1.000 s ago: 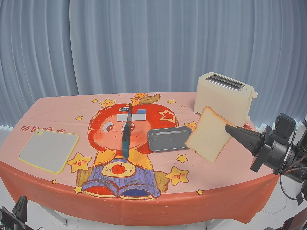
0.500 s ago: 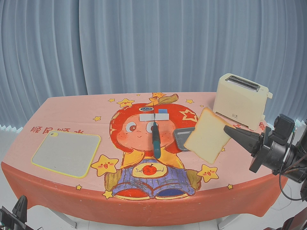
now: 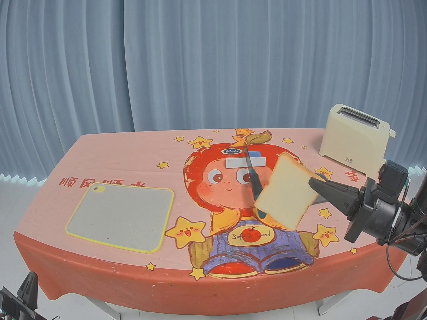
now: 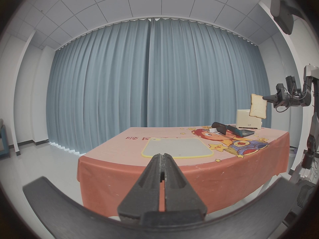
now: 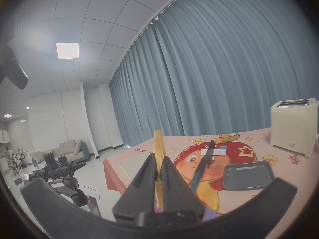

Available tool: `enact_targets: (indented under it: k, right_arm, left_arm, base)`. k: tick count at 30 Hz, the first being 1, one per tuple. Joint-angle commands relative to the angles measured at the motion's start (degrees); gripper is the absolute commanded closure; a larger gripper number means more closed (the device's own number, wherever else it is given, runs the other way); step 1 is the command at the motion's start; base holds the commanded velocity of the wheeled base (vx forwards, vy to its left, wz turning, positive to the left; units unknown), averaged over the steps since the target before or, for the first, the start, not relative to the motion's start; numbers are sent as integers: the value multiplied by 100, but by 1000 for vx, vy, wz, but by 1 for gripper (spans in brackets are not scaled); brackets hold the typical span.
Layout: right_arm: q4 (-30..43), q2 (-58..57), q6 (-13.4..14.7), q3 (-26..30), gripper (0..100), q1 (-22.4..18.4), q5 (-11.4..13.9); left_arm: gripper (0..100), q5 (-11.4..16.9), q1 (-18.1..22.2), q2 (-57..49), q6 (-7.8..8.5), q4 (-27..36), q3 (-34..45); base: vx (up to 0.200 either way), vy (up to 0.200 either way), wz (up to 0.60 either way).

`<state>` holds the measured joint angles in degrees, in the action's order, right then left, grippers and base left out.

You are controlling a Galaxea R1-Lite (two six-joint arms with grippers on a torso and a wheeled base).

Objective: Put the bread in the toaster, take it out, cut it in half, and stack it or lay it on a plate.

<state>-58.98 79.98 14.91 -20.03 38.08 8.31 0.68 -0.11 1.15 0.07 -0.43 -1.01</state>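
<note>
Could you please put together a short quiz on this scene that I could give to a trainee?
1. True or false: the slice of bread already sits in the toaster.
2. Which gripper is shut on the slice of bread? A) left gripper B) right gripper C) neither
3. Fill in: the knife lies between the toaster and the yellow-rimmed ______.
Key: 1 false, it hangs in the air, clear of the toaster; 2 B; 3 cutting board.
</note>
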Motion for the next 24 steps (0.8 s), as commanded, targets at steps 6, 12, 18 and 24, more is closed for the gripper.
enact_targets:
  k: [6,12,18,24]
  right_arm:
    - [0,44,12,-1,100,15,4]
    - [0,44,126,-19,100,59,4]
    - [0,44,188,-10,100,182,4]
    - [-8,70,188,34,100,252,4]
  left_arm:
    - [100,2,2,0,1,-1,101]
    - [100,2,2,0,1,-1,101]
    - [100,2,2,0,1,-1,101]
    - [100,2,2,0,-7,8,101]
  base:
    - [0,200,0]
    - [0,100,0]
    - [0,0,0]
    - [0,0,0]
